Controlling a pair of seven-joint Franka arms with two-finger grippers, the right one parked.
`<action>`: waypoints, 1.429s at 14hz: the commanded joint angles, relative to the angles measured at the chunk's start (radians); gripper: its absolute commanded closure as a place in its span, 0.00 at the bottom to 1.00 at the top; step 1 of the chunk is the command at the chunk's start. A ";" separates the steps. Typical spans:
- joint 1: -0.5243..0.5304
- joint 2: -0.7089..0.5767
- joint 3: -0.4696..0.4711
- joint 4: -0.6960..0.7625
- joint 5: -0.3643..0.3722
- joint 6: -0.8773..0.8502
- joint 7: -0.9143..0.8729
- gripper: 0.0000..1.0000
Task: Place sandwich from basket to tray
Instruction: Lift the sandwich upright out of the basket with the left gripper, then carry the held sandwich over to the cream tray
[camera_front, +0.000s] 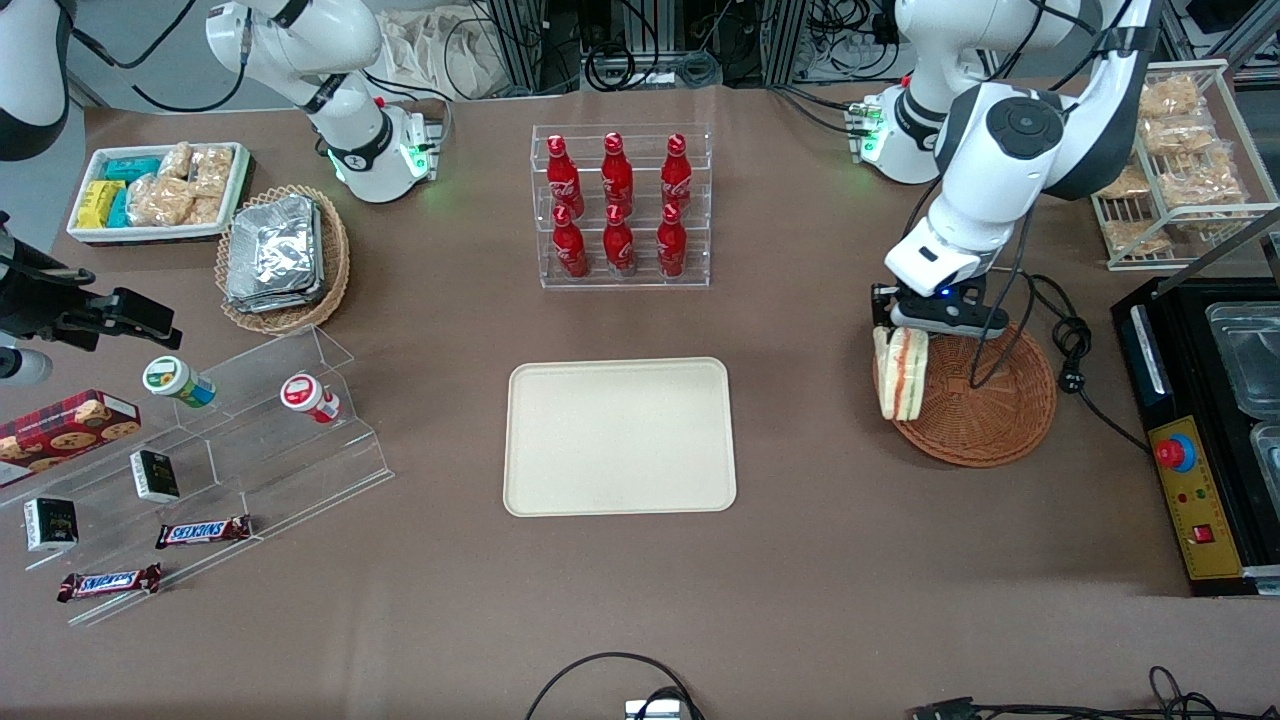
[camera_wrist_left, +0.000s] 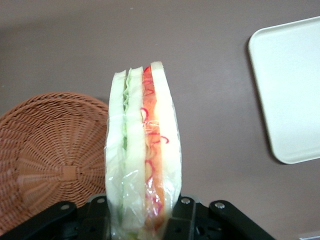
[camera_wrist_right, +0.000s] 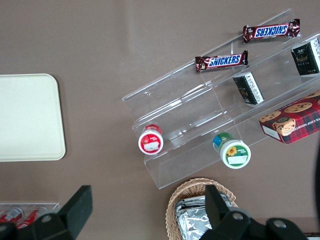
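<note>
Sandwich (camera_front: 901, 372) hangs on edge, long axis vertical, filling layers facing the front camera, narrow end pointing down. It is suspended over the rim of the basket (camera_front: 985, 420) on the side nearer the tray (camera_front: 619, 437). Hand (camera_front: 900, 330) grips the sandwich's upper end, fingers closed against the wrap. Tray sits apart on the counter (camera_front: 800, 560).

We note glossy, crinkled clear film around the sandwich (camera_wrist_left: 144, 160), rough woven wicker in the basket (camera_front: 985, 405), a smooth matt tray (camera_front: 620, 437), a matt brown tabletop (camera_front: 800, 560), and the black pincer (camera_front: 900, 322) above the basket's rim.
</note>
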 joint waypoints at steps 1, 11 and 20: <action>-0.054 0.076 0.007 0.101 -0.013 -0.042 -0.061 0.62; -0.194 0.333 0.007 0.448 0.005 -0.189 -0.309 0.62; -0.269 0.520 0.009 0.627 0.013 -0.186 -0.400 0.62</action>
